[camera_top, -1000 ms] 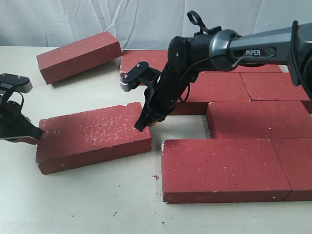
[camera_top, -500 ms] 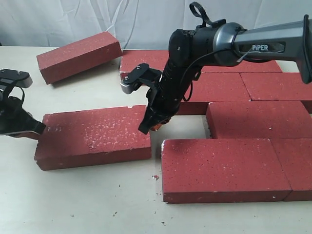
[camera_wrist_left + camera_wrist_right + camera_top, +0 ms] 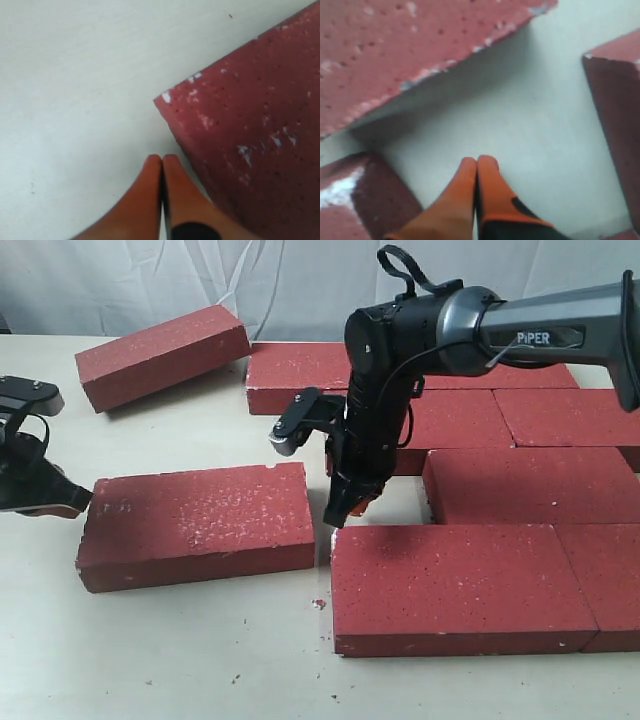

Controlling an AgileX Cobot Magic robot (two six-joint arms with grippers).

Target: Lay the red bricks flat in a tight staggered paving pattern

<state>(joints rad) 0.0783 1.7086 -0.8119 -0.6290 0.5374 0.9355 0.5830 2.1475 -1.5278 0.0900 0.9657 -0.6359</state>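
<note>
On the pale tabletop (image 3: 200, 640) in the exterior view, most of the red bricks (image 3: 520, 485) lie flat in staggered rows at the right, edge to edge. One loose brick (image 3: 198, 525) lies flat to their left, with a narrow gap between its right end and the front brick (image 3: 460, 585) of the rows. A skewed brick (image 3: 160, 355) lies at the far left, apart from the loose one. The left tool (image 3: 70, 502) rests at the loose brick's left end, near its far corner. The right tool (image 3: 350, 512) points steeply down into the pocket between the loose brick, the front brick and the row behind; whether its tip touches a brick cannot be told.

From the left wrist view, the left tool (image 3: 161, 161) has its orange fingers (image 3: 150, 180) pressed together, empty, just beside the loose brick (image 3: 250, 150) close to its chipped corner.

From the right wrist view, the right tool (image 3: 477, 162) is likewise closed on nothing, its tips over bare tabletop (image 3: 535, 115) with brick faces on three sides.
</note>
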